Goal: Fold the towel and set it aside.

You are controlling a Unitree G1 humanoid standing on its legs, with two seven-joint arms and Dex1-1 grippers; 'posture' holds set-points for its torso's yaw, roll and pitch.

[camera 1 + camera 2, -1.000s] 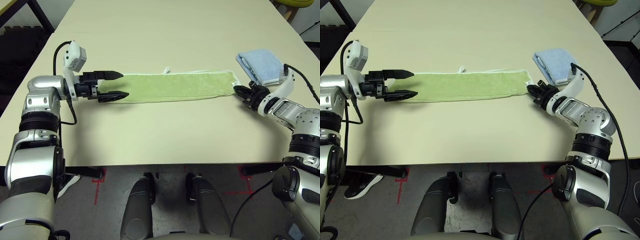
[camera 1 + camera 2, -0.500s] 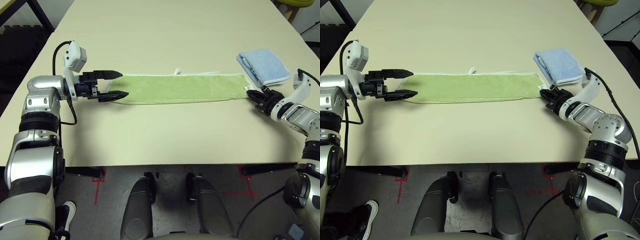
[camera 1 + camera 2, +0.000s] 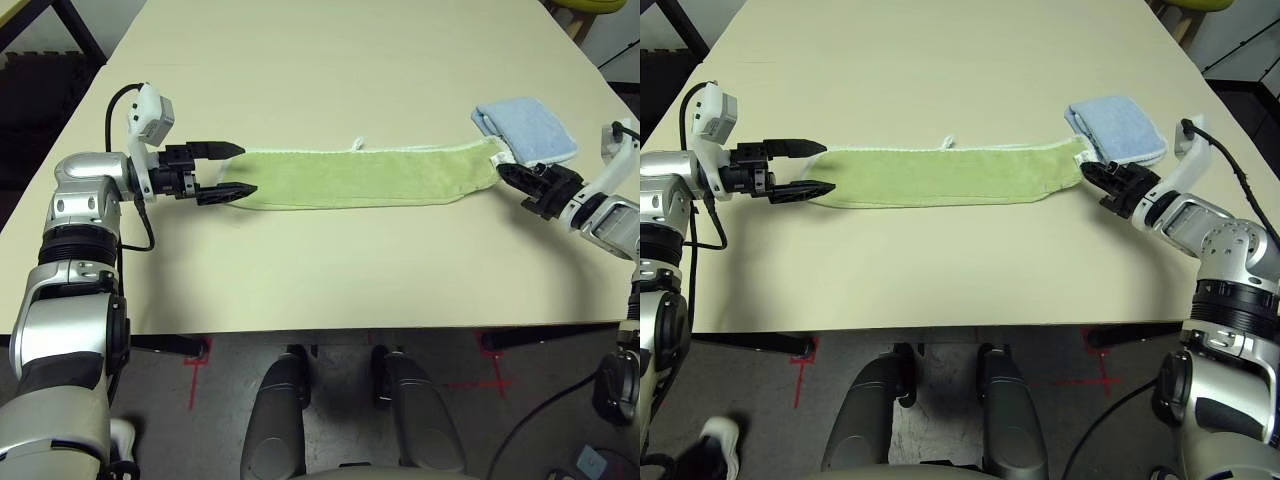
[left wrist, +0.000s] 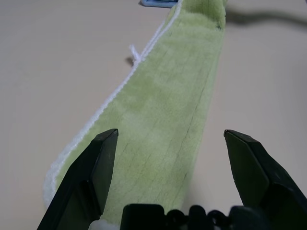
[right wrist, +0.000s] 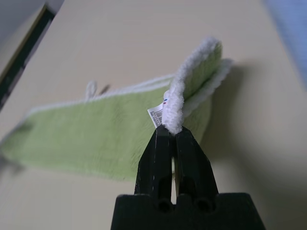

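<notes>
One towel [image 3: 360, 178]: one end effector [image 5: 173, 132] clamped on it, one end effector [image 4: 171, 139] apart.

My left gripper [image 3: 240, 174] hangs wide open, its two black fingers parted and pointing inward, toward my right; my left forearm [image 3: 72, 270] reaches forward beneath it; my right gripper [image 3: 512, 174] is pinched closed, fingertips together, angled inward toward my left; my right wrist [image 3: 600, 215] lies behind it.

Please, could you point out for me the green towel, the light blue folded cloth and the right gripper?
Light green towel [image 3: 350, 180]: left eye view, middle of its strip.
Light blue folded cloth [image 3: 1120, 130]: right eye view, middle of its top.
Right gripper [image 5: 173, 130]: right wrist view, at its fingertips.
</notes>
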